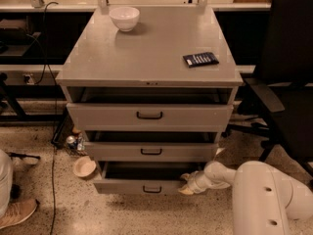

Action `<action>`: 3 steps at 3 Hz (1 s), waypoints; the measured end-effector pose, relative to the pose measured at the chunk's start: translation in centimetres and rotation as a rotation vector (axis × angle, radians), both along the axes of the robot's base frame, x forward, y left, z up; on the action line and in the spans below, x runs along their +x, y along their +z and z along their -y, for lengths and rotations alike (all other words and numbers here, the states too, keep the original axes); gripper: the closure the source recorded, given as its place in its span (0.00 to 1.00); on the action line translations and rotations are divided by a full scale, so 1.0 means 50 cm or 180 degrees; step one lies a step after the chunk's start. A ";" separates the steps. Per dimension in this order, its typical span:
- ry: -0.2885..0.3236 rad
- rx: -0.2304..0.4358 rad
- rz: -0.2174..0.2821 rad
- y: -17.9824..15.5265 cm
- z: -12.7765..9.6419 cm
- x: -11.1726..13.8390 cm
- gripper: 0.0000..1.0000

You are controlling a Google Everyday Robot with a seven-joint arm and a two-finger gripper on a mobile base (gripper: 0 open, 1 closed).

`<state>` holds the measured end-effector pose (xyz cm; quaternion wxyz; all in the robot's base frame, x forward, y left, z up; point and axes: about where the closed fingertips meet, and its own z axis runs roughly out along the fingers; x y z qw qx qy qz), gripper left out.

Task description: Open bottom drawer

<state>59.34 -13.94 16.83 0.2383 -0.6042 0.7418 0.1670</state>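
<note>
Pincer (188, 185) reaching at the bottom drawer (137, 185)
It is closing its jaws at the slightly open drawer's right end, probably to hook the front; its grip I cannot tell; beyond, a bowl (124, 17) is sitting on the surface (146, 53).

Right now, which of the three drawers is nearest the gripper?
The bottom drawer, lowest of the three: the gripper sits at the right end of its front, below the middle drawer and top drawer.
</note>
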 end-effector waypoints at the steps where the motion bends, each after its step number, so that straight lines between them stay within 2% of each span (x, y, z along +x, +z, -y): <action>1: -0.0002 0.0001 -0.0001 0.005 0.000 -0.003 0.98; 2: -0.0049 0.0018 -0.0029 0.022 -0.001 -0.060 1.00; 3: -0.0049 0.0018 -0.0029 0.022 -0.001 -0.060 1.00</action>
